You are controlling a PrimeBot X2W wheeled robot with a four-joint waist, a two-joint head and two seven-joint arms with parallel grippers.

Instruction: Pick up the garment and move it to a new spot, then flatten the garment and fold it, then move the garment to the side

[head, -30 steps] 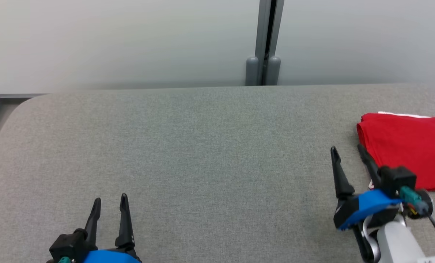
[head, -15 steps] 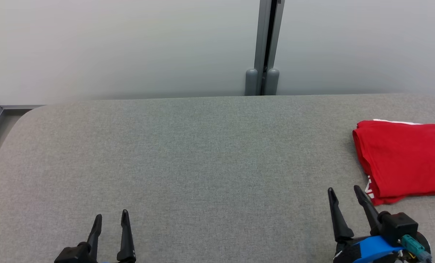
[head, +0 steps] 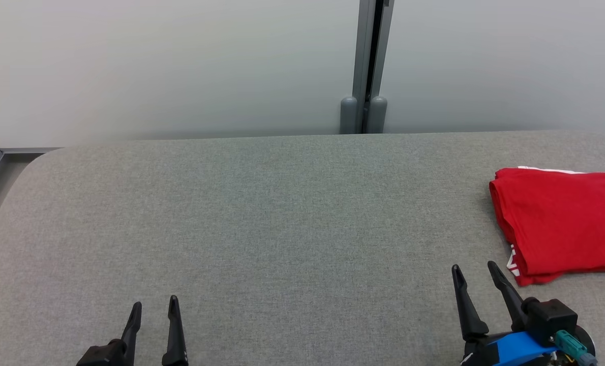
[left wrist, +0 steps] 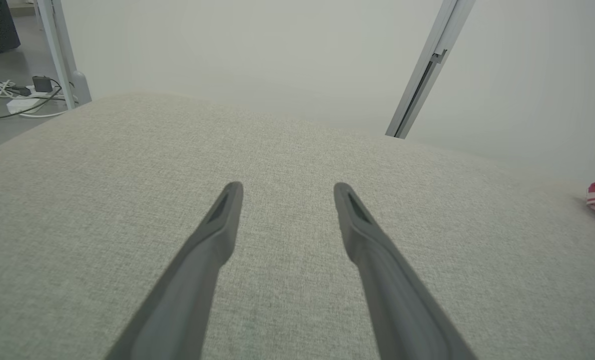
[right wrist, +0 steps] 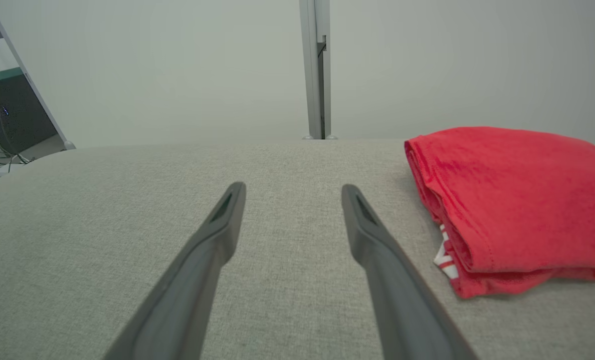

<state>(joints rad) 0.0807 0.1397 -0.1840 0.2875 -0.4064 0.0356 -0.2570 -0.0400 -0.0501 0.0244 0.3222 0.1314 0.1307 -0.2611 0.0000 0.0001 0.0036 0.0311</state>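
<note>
Item: fabric-covered work surface (head: pixel 262 213), grey woven cloth, flat and smooth, with a rounded far-left corner and a straight far edge in the head view. Resting directly on it: one red garment (head: pixel 562 218), folded into a compact, roughly rectangular stack of layers, lying flat at the surface's right side and partly cut off by the head view's right border. White print shows at the garment's near-left corner, too small to read, and a thin white edge shows along its far side.
</note>
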